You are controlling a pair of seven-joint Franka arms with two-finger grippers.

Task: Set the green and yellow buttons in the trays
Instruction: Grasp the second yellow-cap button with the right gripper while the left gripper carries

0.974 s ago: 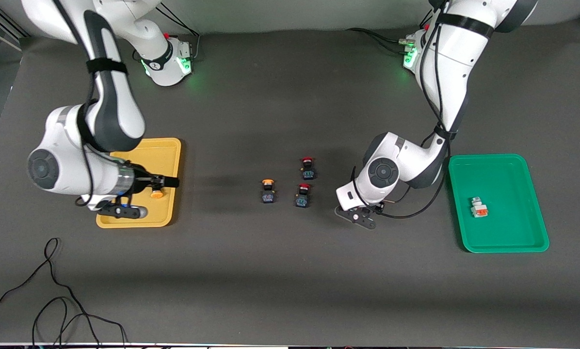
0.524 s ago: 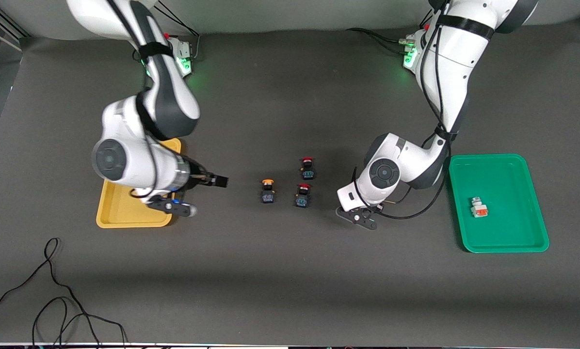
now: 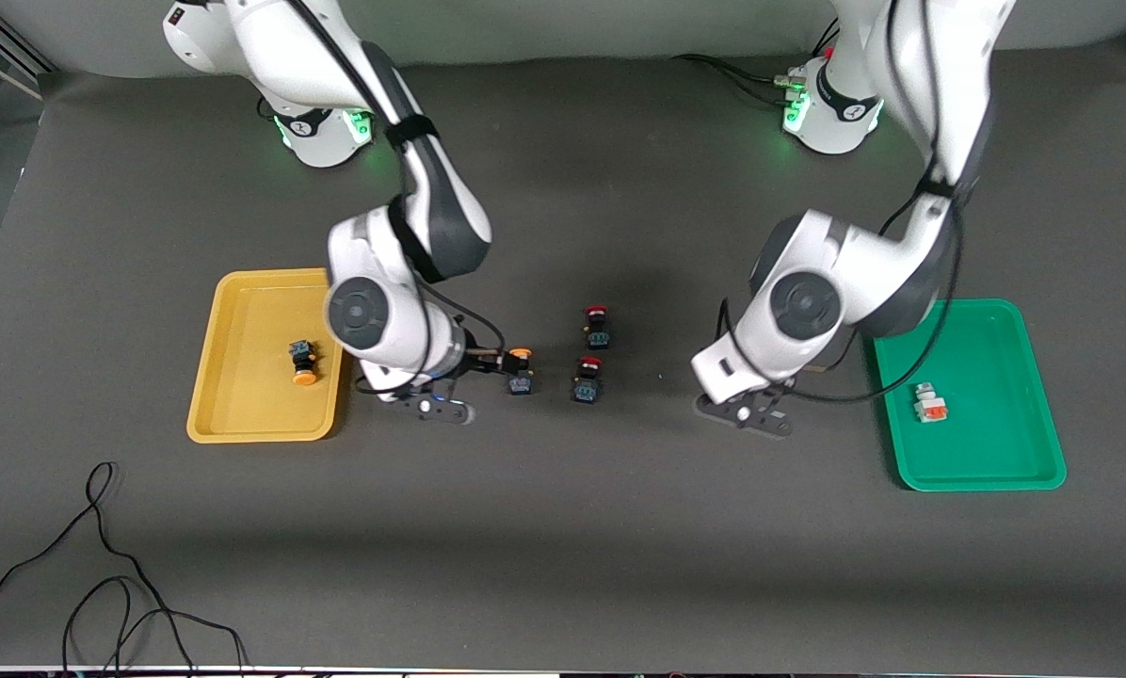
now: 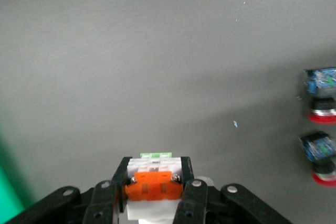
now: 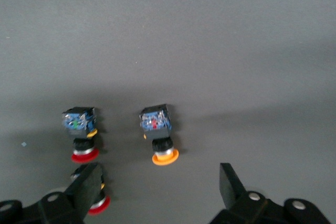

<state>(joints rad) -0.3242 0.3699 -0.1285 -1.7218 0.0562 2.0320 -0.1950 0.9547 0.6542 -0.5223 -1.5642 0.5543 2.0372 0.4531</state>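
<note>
Right now, working from the front camera's edge of the surface back to the arms' bases:

- A loose black cable (image 3: 102,565) lies nearest, touching nothing.
- The left tool (image 4: 155,174) has just clamped on a white-grey button (image 4: 154,188). It has risen with it and hangs over bare surface (image 3: 563,527) between the red-capped pair and the green tray (image 3: 987,476). The drop looks to be the next step.
- A second white-grey button (image 3: 930,403) already lies inside the green tray.
- In the yellow tray (image 3: 243,428) lies one black button with a yellow cap (image 3: 302,363). A second ago the right arm was over it.
- The right tool (image 5: 160,179) has since swung to mid-surface. Its fingers stand apart, still high up on the way to the other yellow-capped button (image 3: 521,367), not yet gripping.
- Beside that button stands one red-capped button (image 3: 588,379), with the other red-capped one (image 3: 598,325) a little farther off. Both should stay put.
- Count: two trays, two yellow-capped buttons, two white-grey, two red-capped. Two of the four wanted buttons are already in trays, one is held and one is about to be picked up.
</note>
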